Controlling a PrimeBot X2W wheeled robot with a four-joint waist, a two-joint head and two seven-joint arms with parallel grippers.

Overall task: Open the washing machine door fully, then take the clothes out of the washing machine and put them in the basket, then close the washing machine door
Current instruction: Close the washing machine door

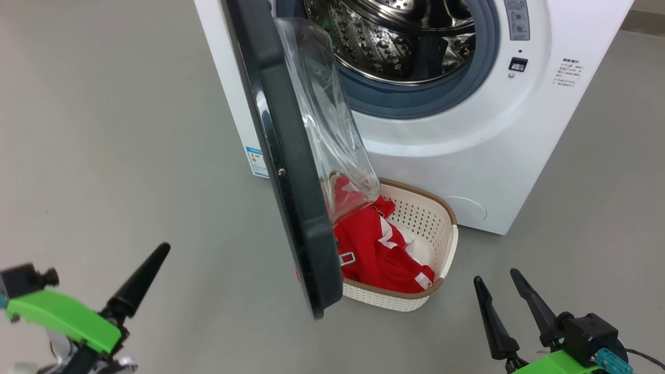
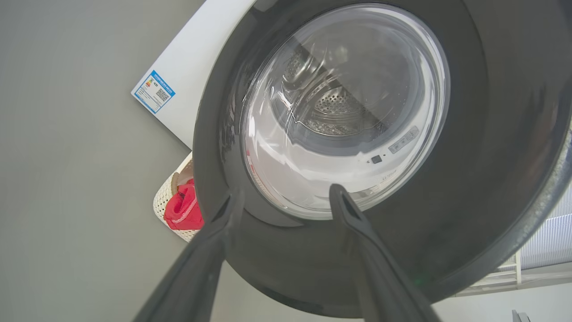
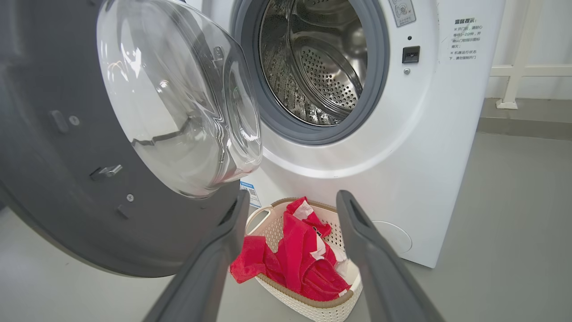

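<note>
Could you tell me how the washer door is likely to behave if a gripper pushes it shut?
The door stands half open off the washer, so it should swing as one rigid piece. Its glossy black rim looks slippery. The bulging glass bowl probably adds weight.

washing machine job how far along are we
Done: the washing machine door stands swung open, the visible part of the drum looks empty, and the clothes lie in the basket. In hand: nothing is held. The left gripper is open and faces the door's outer side, and the right gripper is open too. Left: swing the door shut.
</note>
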